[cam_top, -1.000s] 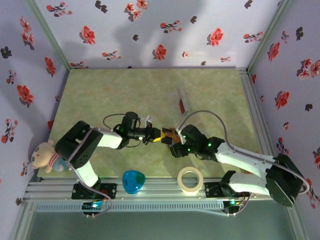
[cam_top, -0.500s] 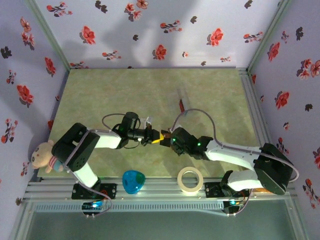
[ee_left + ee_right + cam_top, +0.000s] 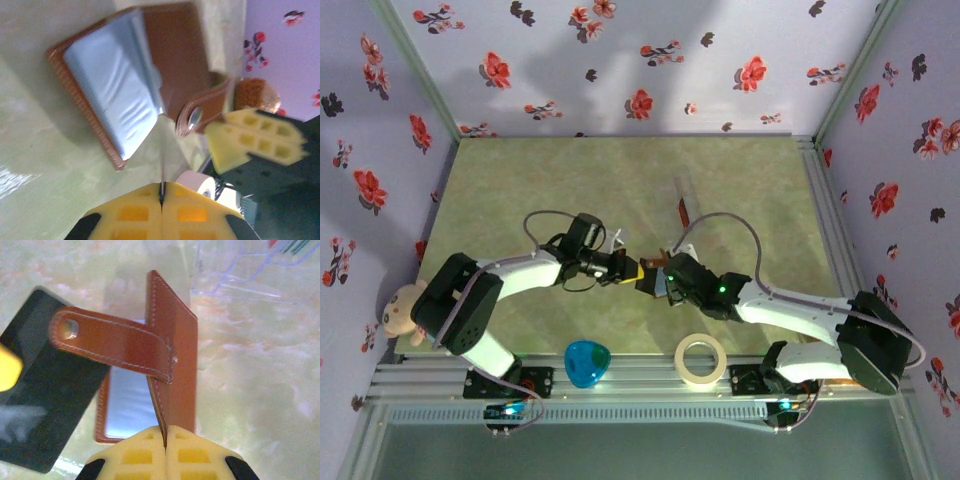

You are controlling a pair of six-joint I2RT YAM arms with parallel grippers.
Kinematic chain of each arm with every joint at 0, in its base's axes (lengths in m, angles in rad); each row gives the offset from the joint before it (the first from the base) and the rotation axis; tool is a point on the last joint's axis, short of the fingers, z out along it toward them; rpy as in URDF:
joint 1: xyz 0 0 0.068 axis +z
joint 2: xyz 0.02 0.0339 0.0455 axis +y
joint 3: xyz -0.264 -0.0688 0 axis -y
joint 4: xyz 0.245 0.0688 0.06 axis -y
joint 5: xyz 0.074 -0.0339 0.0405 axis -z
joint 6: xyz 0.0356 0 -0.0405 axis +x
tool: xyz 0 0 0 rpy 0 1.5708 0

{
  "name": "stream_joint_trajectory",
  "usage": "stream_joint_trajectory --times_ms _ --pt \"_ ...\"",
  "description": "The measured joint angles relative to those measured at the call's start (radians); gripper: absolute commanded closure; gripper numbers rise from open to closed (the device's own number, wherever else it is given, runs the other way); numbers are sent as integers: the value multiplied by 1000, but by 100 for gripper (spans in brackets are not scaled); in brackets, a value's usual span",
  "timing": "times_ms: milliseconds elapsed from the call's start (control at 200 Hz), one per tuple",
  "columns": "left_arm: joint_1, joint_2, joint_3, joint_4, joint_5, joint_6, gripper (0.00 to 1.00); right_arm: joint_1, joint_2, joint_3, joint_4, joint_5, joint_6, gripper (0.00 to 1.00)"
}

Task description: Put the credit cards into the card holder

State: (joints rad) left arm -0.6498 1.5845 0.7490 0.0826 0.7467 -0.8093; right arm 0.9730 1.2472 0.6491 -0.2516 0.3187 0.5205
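No legible text or markings

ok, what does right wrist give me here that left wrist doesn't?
Right wrist: the dark card face-on next to the card holder, the clear stand behind it, and the right gripper shut on the holder's raised flap.
Left wrist: the left gripper shut on that card, seen edge-on, plus the tape roll and flowered wall.
Both: the holder open, its clear window pocket facing up and its snap tab undone.
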Motion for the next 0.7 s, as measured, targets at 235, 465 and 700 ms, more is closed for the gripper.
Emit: stream_joint_trajectory --times_ms 235,465,700 --pt "-6 0 0 -83 -11 45 100 -15 -3 0 0 18 54 100" --pt "4 -12 0 -104 -30 51 100 -85 -33 -24 47 -88 98 100" --pt "49 -103 -1 -147 -76 55 100 -251 -118 -119 145 -317 228 100"
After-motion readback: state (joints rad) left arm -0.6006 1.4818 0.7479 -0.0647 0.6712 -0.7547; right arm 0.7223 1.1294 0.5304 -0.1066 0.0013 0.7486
